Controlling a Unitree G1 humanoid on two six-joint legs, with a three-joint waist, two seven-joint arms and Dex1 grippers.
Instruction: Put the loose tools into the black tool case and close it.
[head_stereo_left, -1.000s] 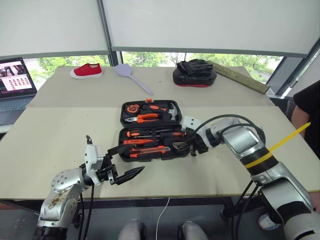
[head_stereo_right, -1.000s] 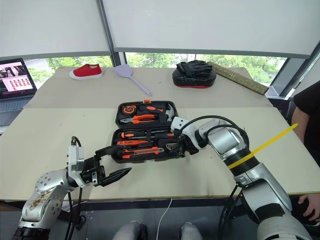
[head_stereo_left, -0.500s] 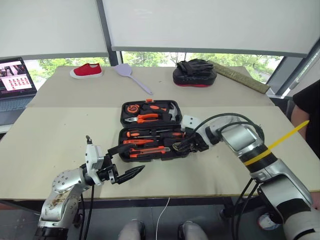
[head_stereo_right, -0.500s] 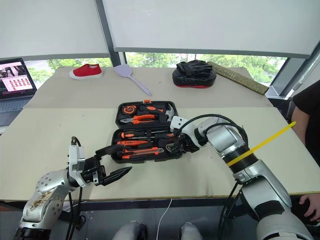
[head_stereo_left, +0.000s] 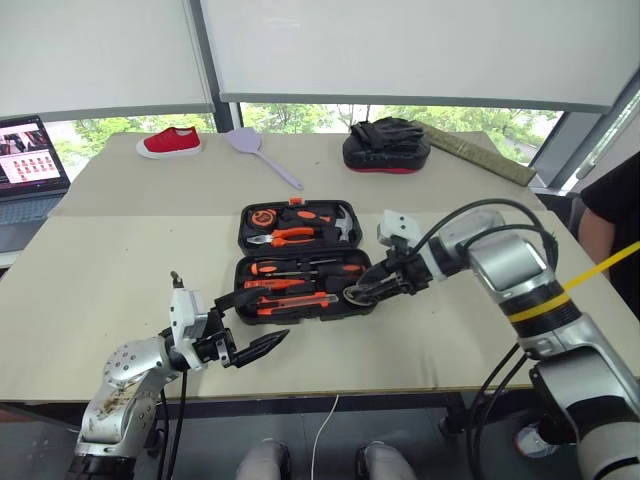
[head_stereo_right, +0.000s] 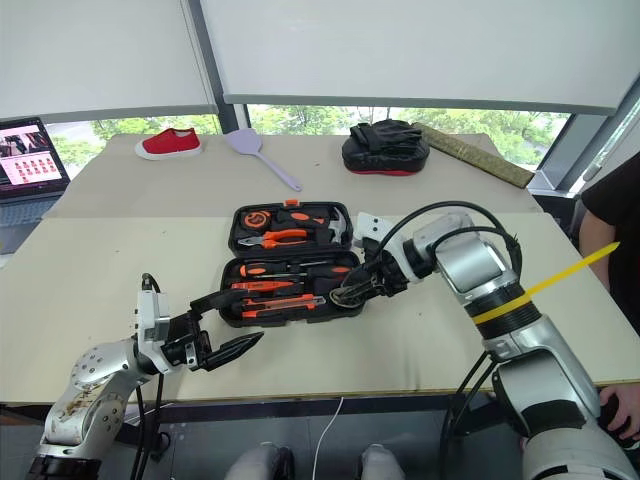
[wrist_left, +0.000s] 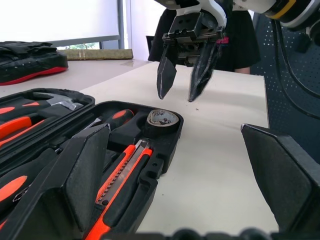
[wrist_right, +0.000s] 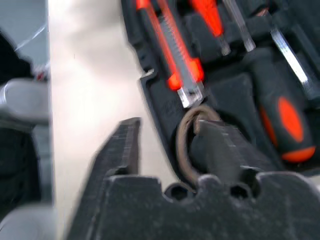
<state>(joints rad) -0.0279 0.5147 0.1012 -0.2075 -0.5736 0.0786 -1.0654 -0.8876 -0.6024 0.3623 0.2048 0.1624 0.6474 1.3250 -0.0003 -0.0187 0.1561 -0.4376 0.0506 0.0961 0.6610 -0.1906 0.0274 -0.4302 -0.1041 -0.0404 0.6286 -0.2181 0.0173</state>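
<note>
The black tool case (head_stereo_left: 240, 272) lies open at the table's middle. Orange-and-black screwdrivers (head_stereo_left: 300, 268) and the utility knife (head_stereo_left: 290, 300) rest in its near half. The dark grey tape roll (wrist_left: 161, 119) sits in that half's front right corner. My right gripper (wrist_left: 177, 95) hangs just above the roll, open, with nothing between its fingers; it also appears over that corner in the head view (head_stereo_left: 362, 290). My left gripper (head_stereo_left: 255, 322) stands open at the case's front left corner, empty.
Pliers (head_stereo_left: 285, 236), a tape measure (head_stereo_left: 262, 216) and a hammer fill the case lid. At the back lie a lilac spatula (head_stereo_left: 262, 155), a red shoe (head_stereo_left: 168, 142), a black-and-red mitt (head_stereo_left: 385, 145) and a laptop (head_stereo_left: 30, 160). A person (head_stereo_left: 610, 215) stands at the right.
My right gripper has opened and risen a little from the case's front right corner, leaving the tape roll in the case. The left arm has stayed still.
</note>
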